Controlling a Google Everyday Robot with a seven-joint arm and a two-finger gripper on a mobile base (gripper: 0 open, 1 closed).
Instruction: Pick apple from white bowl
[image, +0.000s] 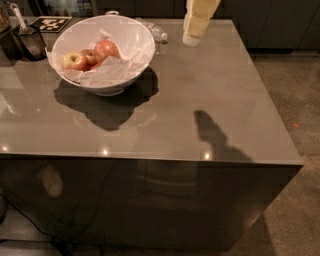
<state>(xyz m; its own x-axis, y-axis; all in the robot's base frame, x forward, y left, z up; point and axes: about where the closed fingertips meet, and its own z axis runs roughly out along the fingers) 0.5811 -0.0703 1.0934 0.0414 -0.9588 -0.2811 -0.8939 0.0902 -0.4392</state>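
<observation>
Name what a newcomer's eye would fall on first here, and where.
The white bowl at the far left of the table stands out first, with two reddish apples and a paler yellow apple on crumpled paper inside. Next, the cream gripper hangs over the table's far edge, right of the bowl.

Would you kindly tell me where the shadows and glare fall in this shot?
Camera view: the white bowl casts a broad dark shadow on the table, toward the front. The gripper, above the table's far edge right of the bowl, throws a separate shadow near the front. Small glare spots dot the glossy front edge. The apples are brighter on top than below.
</observation>
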